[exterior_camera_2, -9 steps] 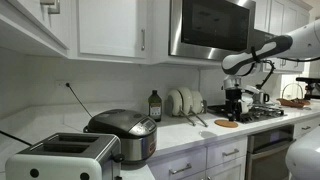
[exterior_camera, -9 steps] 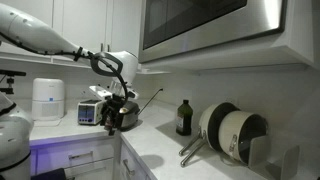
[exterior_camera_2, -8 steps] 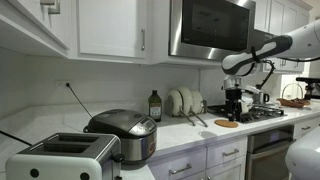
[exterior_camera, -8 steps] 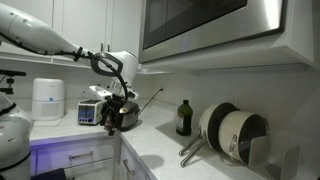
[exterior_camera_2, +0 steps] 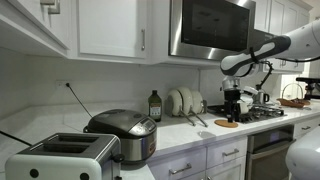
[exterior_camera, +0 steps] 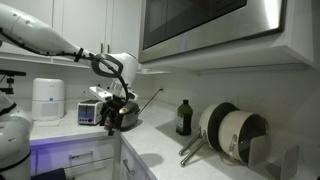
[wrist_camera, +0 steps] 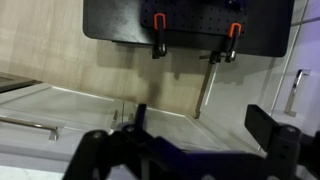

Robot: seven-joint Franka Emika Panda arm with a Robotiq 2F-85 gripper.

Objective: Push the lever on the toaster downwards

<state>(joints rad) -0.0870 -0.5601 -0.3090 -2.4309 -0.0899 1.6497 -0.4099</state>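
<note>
Wrist view shows the gripper spread open and empty. In an exterior view the toaster sits beside the pot on the bench, well apart from the gripper. Best to reach its end face first, then press the lever, a black knob, straight down.

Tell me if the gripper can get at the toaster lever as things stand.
Probably not yet: the gripper hangs far along the counter from the toaster, beyond the pot and bottle.
</note>
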